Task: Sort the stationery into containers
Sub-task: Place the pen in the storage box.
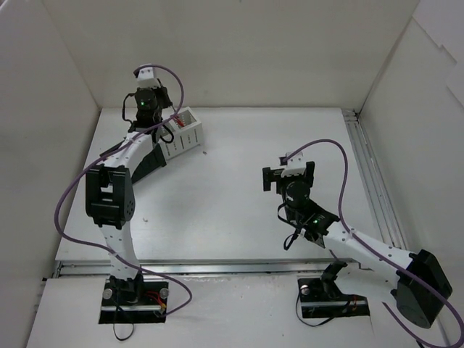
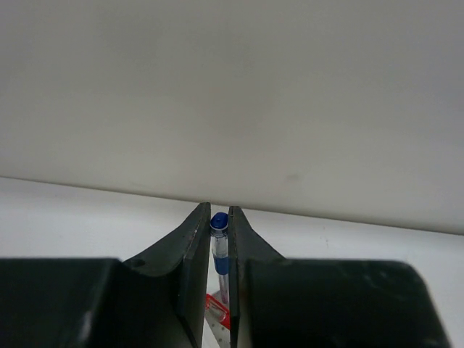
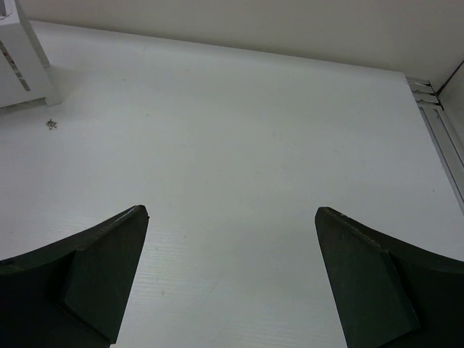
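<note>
The white table is carrying the white mesh organiser at its back left. The left gripper is hanging at that organiser's far-left end, its jaws pinching almost closed on the clear-blue pen, which is hanging down from the fingers with its blue cap at their tips and something red showing beneath. The right gripper is hovering over bare table at mid-right, fingers spread wide and holding nothing, well apart from the organiser, near which a tiny speck is lying.

The white table carries a white organiser at its far left — beside it, perhaps a speck of debris.
</note>
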You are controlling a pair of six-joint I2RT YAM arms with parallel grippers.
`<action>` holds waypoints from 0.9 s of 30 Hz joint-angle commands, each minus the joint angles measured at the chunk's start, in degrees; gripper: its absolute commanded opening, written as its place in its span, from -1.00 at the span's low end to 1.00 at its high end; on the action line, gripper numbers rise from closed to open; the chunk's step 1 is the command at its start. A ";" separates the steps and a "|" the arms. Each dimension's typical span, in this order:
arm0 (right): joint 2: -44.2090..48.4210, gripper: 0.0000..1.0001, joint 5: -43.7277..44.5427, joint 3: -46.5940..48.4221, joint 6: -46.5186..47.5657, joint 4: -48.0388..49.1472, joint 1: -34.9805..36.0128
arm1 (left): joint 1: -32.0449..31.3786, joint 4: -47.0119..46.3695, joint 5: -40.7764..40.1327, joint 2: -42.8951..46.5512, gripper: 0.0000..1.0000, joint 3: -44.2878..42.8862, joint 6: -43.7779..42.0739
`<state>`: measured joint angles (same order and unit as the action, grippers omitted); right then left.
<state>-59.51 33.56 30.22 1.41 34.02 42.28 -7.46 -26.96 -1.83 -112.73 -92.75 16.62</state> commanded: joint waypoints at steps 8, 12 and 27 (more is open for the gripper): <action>0.09 0.96 -2.18 2.39 -3.43 3.42 -3.08 | -0.71 -6.52 2.97 0.49 -0.88 0.72 3.59; 0.18 0.96 -2.62 2.30 -3.87 3.16 -3.43 | -0.71 -9.60 4.63 1.81 -0.07 3.89 3.51; 10.71 0.96 -4.29 1.51 -7.82 -3.25 -3.61 | -0.71 8.00 6.32 18.56 1.00 4.95 2.62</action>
<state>-51.88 29.19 30.22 -3.79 30.68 38.98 -7.99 -24.91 3.90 -104.66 -85.45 19.75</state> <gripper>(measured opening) 0.979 0.996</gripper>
